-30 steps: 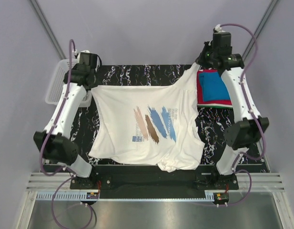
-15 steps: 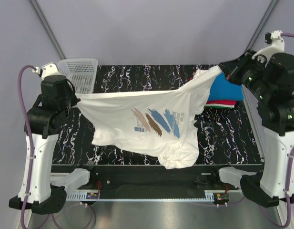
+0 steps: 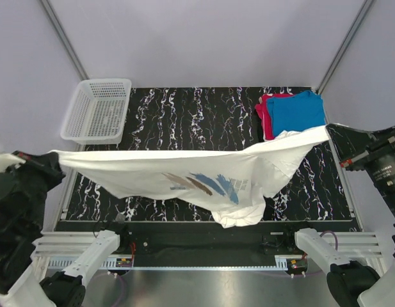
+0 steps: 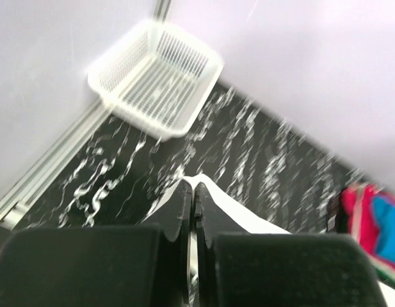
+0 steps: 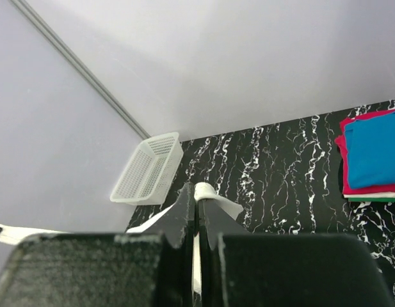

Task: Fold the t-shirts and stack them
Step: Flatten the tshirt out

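Above the black, white-veined table, the large white cloth t-shirt with blue and brown brush strokes is hanging higher and tauter than half a second ago, near the folded blue and red t-shirts at far right, with the left gripper and right gripper pinching its corners, now wider apart.

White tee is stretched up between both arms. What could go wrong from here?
The left end effector and right end effector pinch only thin edges of the white brush-stroke-print cloth t-shirt; pulled taut, it might slip free. Its right corner hangs near the folded blue t-shirt; lowering could drag it askew.
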Robot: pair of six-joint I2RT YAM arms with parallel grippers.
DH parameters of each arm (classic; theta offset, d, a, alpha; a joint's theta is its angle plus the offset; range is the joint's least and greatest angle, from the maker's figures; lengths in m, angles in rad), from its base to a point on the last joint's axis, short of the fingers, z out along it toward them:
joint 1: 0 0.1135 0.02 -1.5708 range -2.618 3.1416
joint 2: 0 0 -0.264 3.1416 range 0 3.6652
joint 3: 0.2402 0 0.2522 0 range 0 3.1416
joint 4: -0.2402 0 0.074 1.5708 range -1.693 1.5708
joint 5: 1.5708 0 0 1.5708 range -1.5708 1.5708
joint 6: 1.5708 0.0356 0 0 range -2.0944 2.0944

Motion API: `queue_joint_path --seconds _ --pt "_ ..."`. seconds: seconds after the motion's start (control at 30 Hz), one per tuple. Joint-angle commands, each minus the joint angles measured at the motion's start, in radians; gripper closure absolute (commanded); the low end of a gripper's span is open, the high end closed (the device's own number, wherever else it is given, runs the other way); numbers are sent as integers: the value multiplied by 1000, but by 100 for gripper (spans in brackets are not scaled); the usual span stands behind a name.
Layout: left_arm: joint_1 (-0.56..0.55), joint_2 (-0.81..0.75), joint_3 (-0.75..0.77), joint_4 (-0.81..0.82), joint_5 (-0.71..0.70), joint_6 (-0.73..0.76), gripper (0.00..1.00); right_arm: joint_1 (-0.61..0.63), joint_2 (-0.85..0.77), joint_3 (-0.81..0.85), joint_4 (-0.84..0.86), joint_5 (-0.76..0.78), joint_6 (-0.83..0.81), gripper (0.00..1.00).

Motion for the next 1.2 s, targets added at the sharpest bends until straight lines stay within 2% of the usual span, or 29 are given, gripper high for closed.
queue_joint_path --seconds 0.0,0.2,0.4,0.5,0.6,0.8,0.9,1.03,1.17 --pt "-11 -4 144 -133 -119 -6 100 0 -8 41 -23 46 36 100" --pt "-11 21 168 -163 -89 -21 100 1 3 121 -114 54 37 100" --pt "-11 25 124 -174 -32 -15 100 0 81 285 -204 54 42 100" --pt "-11 39 87 -173 5 -13 100 1 106 276 -222 60 51 100" --pt "-12 64 29 -171 11 -23 100 1 132 221 -219 53 57 100" --pt "-11 105 -97 -124 -58 -50 100 1 126 6 -72 89 60 100" --pt "-11 110 -221 -21 -81 -50 100 1 124 -126 29 108 60 100" --pt "-11 165 -312 80 -98 -39 100 1 129 -293 129 149 63 100" --pt "-11 238 -370 182 -93 -3 100 1 187 -342 194 175 28 100"
